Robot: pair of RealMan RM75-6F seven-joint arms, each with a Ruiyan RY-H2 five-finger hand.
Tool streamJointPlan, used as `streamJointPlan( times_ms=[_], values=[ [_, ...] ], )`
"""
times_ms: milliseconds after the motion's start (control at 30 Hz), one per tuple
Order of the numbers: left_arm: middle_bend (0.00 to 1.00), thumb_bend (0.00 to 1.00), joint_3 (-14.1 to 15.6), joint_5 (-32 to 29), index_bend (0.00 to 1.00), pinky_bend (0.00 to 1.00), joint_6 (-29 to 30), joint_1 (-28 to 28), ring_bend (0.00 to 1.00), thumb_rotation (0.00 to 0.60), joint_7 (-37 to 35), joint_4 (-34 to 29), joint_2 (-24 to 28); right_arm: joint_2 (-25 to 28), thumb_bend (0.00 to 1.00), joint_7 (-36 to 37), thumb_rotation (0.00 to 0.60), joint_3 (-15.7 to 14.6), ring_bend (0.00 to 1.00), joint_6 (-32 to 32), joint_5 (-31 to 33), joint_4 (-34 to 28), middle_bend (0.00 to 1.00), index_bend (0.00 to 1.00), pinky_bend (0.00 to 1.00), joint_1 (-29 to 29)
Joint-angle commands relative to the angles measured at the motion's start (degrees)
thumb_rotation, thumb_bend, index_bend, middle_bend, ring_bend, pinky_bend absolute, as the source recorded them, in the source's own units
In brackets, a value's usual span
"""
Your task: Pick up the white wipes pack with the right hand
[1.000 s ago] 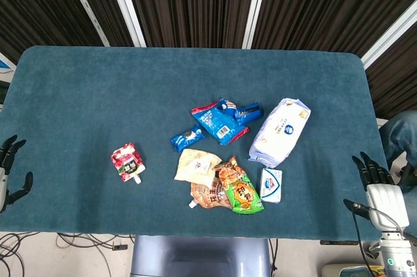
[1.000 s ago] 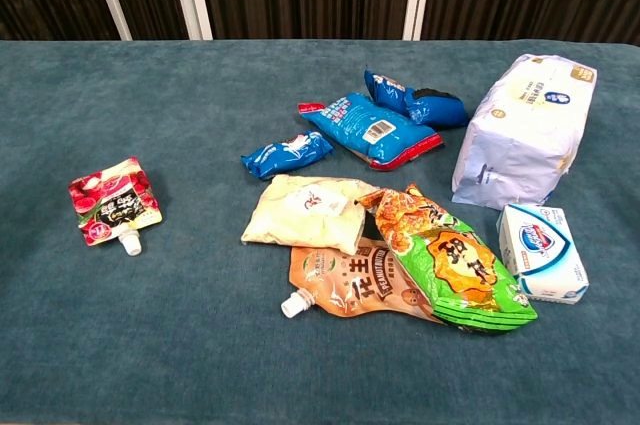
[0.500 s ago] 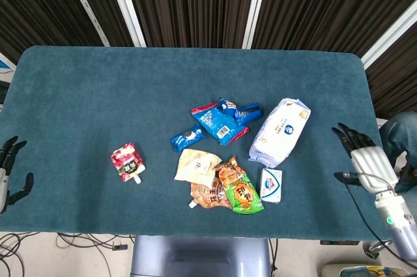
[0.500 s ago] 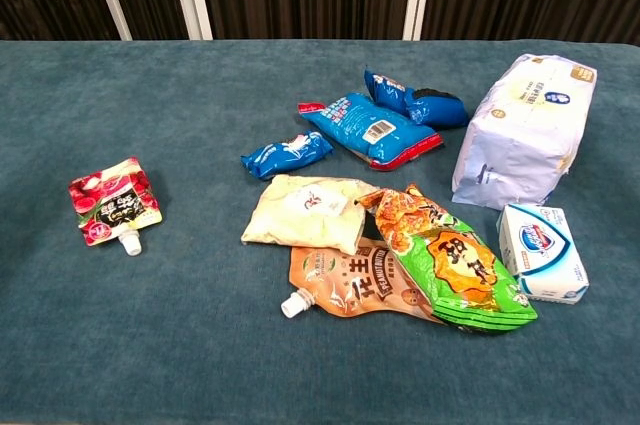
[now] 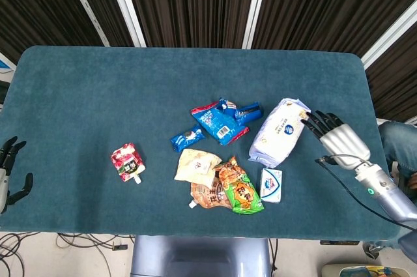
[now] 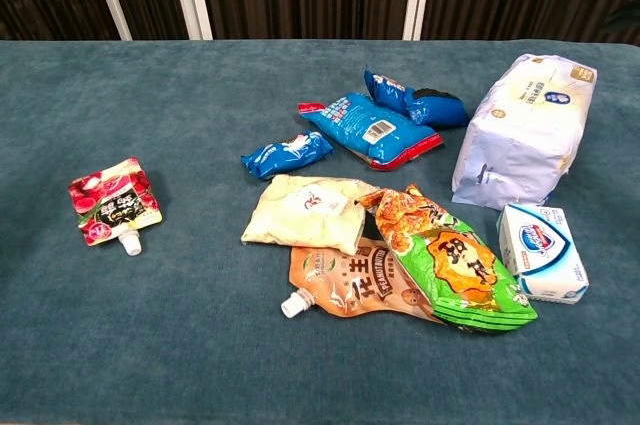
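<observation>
The right hand [image 5: 337, 139] is hovering over the table's right side with its fingers spread apart and nothing in them; the fingertips are pointing at the white wipes pack [image 5: 280, 131] and sitting just beside its far right end, though whether they are touching it is not clear from the head view. The chest view is showing just its fingertips at the upper right edge.

The pack is lying flat and slanted, just to the hand's left, its long side facing the palm, which probably suits a sideways wrap around its width. A small white-and-blue box [image 5: 271, 185] is lying near the pack's lower end, below and left of the hand, and blue snack packets [image 5: 225, 119] are crowding the pack's far side.

Open teal tabletop [image 5: 339, 88] is stretching above and behind the hand toward the right edge, so the approach from that side looks unobstructed.

The left hand [image 5: 9, 173] is hovering over the table's left edge, fingers apart, empty.
</observation>
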Motion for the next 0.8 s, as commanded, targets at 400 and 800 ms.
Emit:
streamJointPlan(
  times_ms=[400, 800],
  values=[
    [0.04, 0.46, -0.02, -0.58, 0.11, 0.06, 0.08, 0.23, 0.12, 0.600, 0.87, 0.33, -0.61, -6.34, 0.19, 1.13, 0.600, -1.67, 0.06, -4.61, -1.63, 5.91, 0.04, 0.04, 0.17, 7.78],
    [0.05, 0.46, -0.13, -1.04, 0.12, 0.06, -0.39, 0.11, 0.12, 0.600, 1.39, 0.36, -0.55, -7.65, 0.19, -2.76, 0.600, -2.22, 0.06, -9.27, -0.16, 3.88, 0.05, 0.04, 0.17, 12.07]
  ],
)
